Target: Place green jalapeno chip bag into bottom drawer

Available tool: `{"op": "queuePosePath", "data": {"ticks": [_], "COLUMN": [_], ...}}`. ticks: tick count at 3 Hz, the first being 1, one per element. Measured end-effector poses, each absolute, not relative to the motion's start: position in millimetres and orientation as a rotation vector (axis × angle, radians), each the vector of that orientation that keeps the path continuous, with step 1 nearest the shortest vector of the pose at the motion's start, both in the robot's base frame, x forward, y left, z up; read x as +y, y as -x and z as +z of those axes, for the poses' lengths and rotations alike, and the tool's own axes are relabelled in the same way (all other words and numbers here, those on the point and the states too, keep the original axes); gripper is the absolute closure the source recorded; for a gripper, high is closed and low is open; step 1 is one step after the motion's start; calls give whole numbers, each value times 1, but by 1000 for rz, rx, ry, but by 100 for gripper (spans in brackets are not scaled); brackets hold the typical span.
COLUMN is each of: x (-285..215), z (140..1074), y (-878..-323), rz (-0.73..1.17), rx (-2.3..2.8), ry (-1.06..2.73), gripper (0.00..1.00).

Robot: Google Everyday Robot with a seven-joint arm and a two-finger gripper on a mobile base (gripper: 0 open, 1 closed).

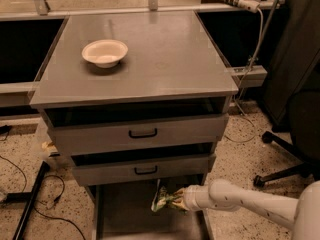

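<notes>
The green jalapeno chip bag point(162, 199) is crumpled and hangs from my gripper point(179, 199) just below the middle drawer's front, over the open bottom drawer point(125, 219). My white arm point(240, 203) reaches in from the lower right. The gripper is shut on the bag's right end. The bottom drawer is pulled out, and its grey floor shows under the bag. The bag is above the floor, near the drawer's right side.
A white round bowl point(105, 52) sits on the grey cabinet top point(165, 59). Two upper drawers with black handles point(143, 133) stand slightly open. A black office chair base point(285, 154) is at the right. Cables and a black stand leg point(30, 199) lie at the left.
</notes>
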State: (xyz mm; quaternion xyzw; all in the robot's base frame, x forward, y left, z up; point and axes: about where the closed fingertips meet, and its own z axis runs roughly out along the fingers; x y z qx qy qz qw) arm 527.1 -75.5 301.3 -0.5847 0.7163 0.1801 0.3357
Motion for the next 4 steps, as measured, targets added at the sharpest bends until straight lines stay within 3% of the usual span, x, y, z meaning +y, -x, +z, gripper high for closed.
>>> {"op": "queuePosePath", "data": {"ticks": [3,4], "x": [-73,-66], "z": [191,172], "y": [-534,-525], "rz": [380,450], "rx": [1751,1667], "ry": [1561,1627], "gripper": [100,100]}}
